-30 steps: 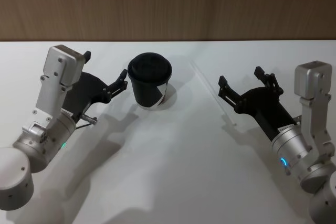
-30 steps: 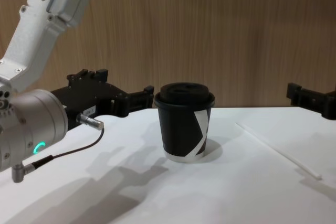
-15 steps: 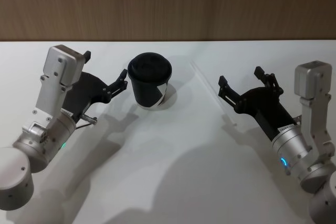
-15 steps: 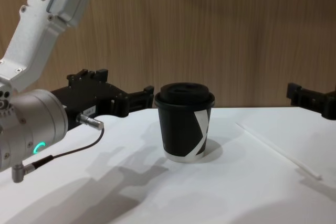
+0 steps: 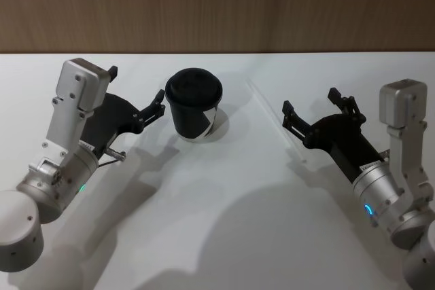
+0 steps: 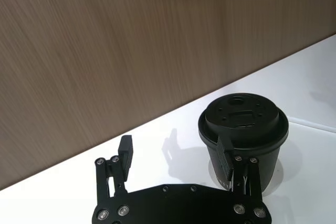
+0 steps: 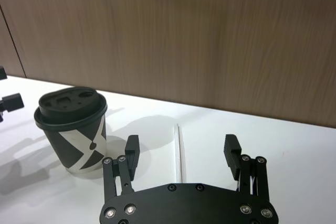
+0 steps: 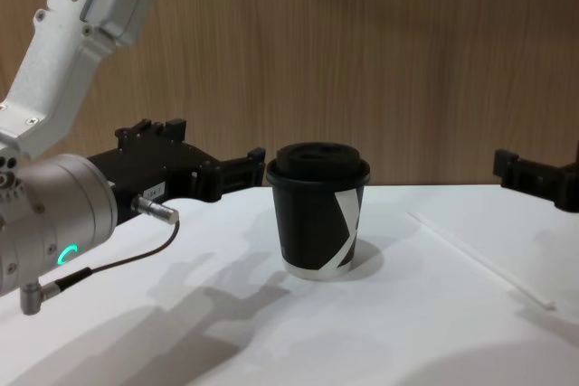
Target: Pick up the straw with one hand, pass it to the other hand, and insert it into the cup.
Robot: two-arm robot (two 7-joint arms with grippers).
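Observation:
The black lidded cup with a white angular mark stands upright on the white table, also seen as the cup. The thin white straw lies flat to the cup's right, running toward me, and shows as the straw in the chest view. My right gripper hovers open over the straw's middle; in its wrist view the straw lies between the spread fingers of the right gripper. My left gripper is open and empty just left of the cup, with one finger close beside it.
A brown wooden wall runs along the table's far edge. The white table lies bare in front of the cup, between my two arms.
The right gripper has dipped and shifted very slightly toward the straw. The left arm, the cup and the straw have not moved.

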